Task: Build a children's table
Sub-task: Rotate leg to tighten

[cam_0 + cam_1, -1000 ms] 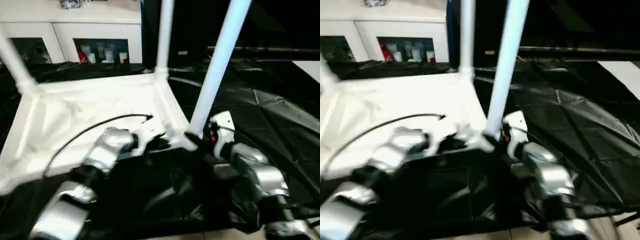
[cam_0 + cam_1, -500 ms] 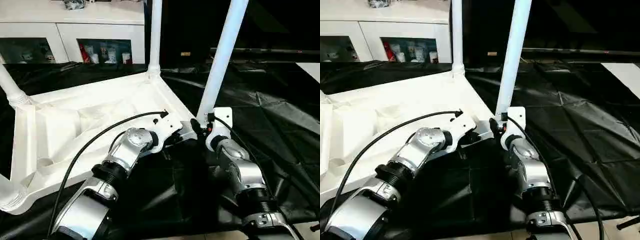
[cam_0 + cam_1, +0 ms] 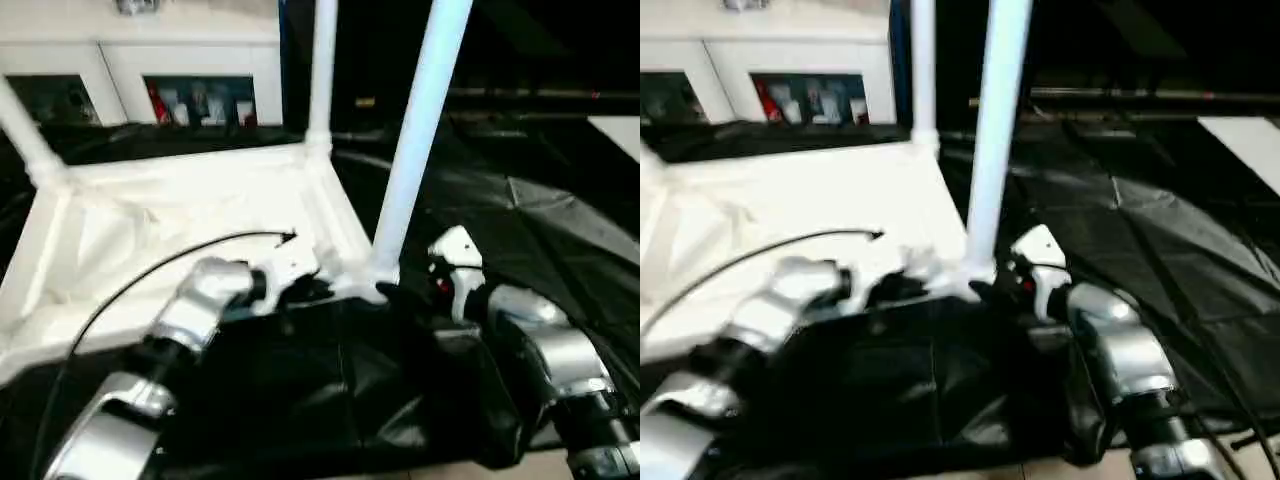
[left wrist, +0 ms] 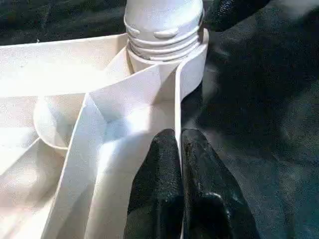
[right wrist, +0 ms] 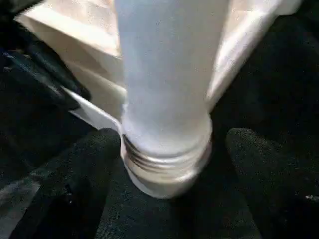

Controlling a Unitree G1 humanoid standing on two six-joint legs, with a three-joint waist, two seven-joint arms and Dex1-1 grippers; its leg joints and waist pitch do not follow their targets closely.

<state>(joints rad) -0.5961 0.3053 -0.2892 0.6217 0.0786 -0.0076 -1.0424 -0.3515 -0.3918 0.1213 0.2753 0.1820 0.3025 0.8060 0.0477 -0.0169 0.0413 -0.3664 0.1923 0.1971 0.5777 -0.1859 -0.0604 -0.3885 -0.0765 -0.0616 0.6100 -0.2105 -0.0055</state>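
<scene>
Black sheeting covers the tabletop (image 3: 560, 250) I am working over, with a white cabinet with glass doors (image 3: 150, 70) standing behind it. On the sheeting lies the children's table (image 3: 180, 230), upside down, its ribbed underside facing up and its tube legs rising from the corner sockets. I see the near leg (image 3: 415, 130) standing upright in the near corner socket (image 4: 192, 64), with screw threads visible at its base where it meets the socket. The far leg (image 3: 322, 65) stands at the corner behind it, and another leg (image 3: 25, 125) rises on my left side. My left gripper (image 4: 180, 164) has its jaws pressed narrow on the thin rim wall (image 4: 177, 99) of the table, just short of that near socket, one finger on each side of the wall. My right gripper (image 5: 167, 169) sits at the base of the near leg with its jaws wide, a finger (image 5: 75, 174) on either side of the threaded end and a visible gap to the leg on the right side only. A black cable (image 3: 170, 265) arcs over my left forearm (image 3: 195, 305).
</scene>
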